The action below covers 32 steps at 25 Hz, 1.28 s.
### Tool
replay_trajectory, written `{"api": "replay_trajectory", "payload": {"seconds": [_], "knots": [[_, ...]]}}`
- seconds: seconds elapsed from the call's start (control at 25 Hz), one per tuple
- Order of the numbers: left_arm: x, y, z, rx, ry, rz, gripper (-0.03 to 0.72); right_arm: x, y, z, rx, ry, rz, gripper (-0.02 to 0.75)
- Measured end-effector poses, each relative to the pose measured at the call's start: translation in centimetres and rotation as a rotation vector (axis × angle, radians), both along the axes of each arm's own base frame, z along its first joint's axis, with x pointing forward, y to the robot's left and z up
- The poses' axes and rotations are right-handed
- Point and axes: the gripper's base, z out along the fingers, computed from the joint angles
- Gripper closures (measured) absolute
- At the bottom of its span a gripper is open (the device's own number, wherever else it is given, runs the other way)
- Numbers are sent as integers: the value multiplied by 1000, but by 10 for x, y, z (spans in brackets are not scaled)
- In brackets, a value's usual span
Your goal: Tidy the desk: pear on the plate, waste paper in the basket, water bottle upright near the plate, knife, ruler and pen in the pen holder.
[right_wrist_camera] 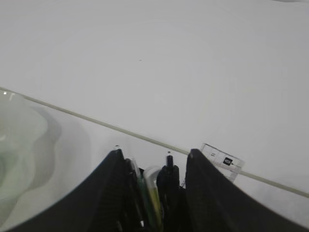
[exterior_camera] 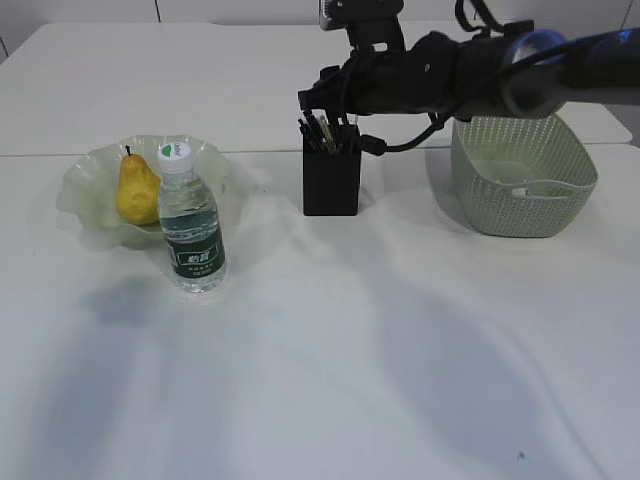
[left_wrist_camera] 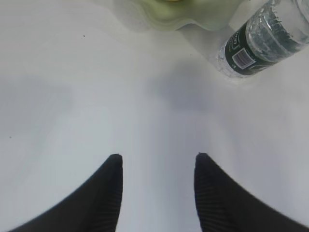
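**Worktop tidy: last stationery item at the pen holder**

Exterior view. The pear (exterior_camera: 136, 190) is seen on the plate (exterior_camera: 85, 190) at centre left. The water bottle (exterior_camera: 190, 222) is stood upright just in front of the plate. The pen holder (exterior_camera: 332, 182) is placed at upper centre, with dark items upright inside. The basket (exterior_camera: 522, 178) is at upper right; pale contents are seen, but the waste paper cannot be confirmed. The right pincer (exterior_camera: 325, 122) is poised directly over the holder.

Left wrist view. The left pincer (left_wrist_camera: 158, 166) is shown released and empty above bare worktop (left_wrist_camera: 96, 96).

Right wrist view. The right pincer is parted, nothing gripped; the pen (right_wrist_camera: 169, 174) and the ruler (right_wrist_camera: 223, 162) are seen below it.

Step judged: stationery drop-off, near complete. A straight upward withdrawal is called for, without snagging the holder's contents.
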Motion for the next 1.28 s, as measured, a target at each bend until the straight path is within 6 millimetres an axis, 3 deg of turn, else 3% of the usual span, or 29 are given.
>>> {"api": "replay_trajectory", "payload": {"seconds": [0.32,0.48,0.92,1.28], "knots": [[0,0,0,0,0,0,349,-34,0,59,-11,140,128,411],[0,0,0,0,1,0,349,-52,-4,78,-19,243,151,410],[0,0,0,0,5,-1,346,-90,-45,91,-231,604,-41,410],[-1,0,-1,1,18,-4,235,-93,-100,103,-220,679,-163,407]]}}
